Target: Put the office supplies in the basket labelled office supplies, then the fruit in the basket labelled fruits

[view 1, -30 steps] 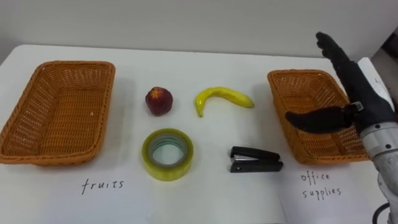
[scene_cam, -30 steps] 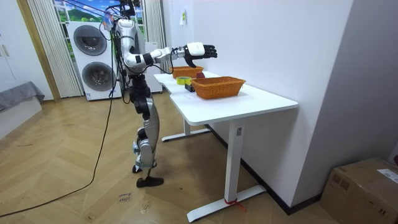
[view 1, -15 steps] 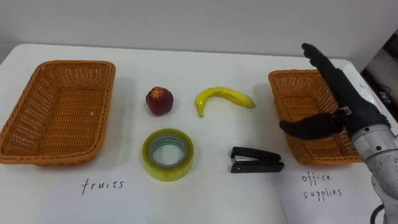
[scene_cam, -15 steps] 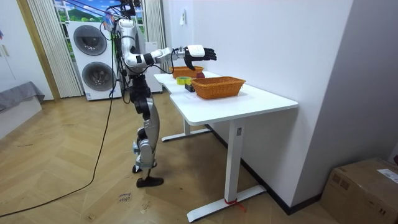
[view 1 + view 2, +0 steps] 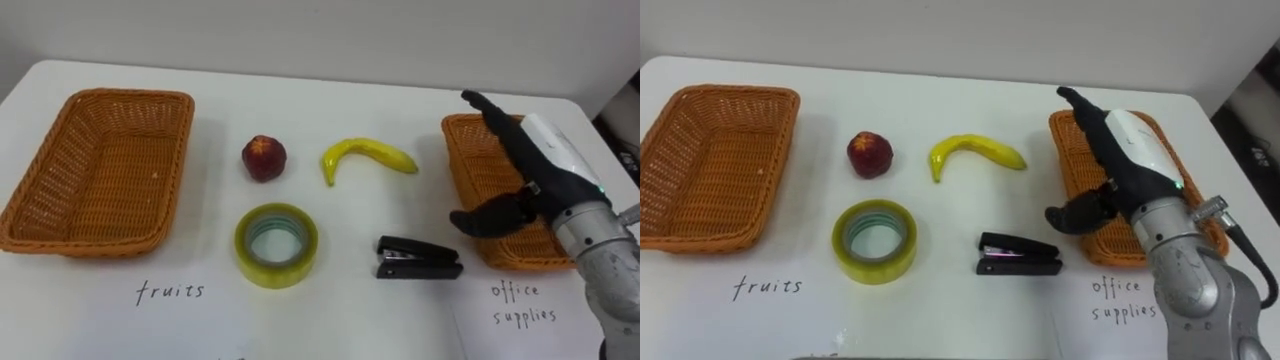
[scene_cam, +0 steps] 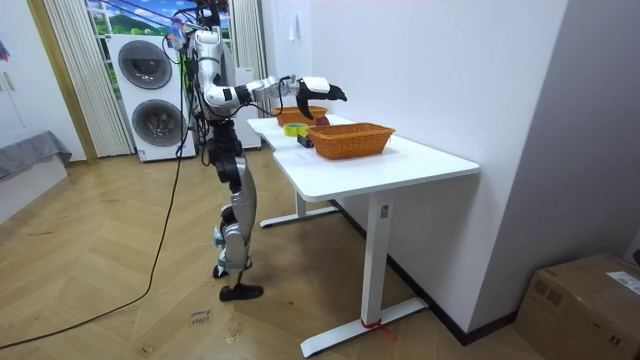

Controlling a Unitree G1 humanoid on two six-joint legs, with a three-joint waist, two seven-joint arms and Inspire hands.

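Hovering wide open and empty over the right basket (image 5: 465, 165), the right hand (image 5: 535, 185) seems poised for the stapler (image 5: 418, 258) just beside it, which lies with the tape (image 5: 276, 245), banana (image 5: 366, 157) and red fruit (image 5: 264, 158) on the surface (image 5: 330, 80) between both baskets.

eyes: head, down, close | room: afar, side-on | shared: table (image 6: 410, 160)

Two baskets: a left basket (image 5: 105, 170) and a right basket (image 5: 466, 166). One red fruit (image 5: 264, 158), one banana (image 5: 365, 155), one roll of tape (image 5: 276, 245), one stapler (image 5: 418, 257).
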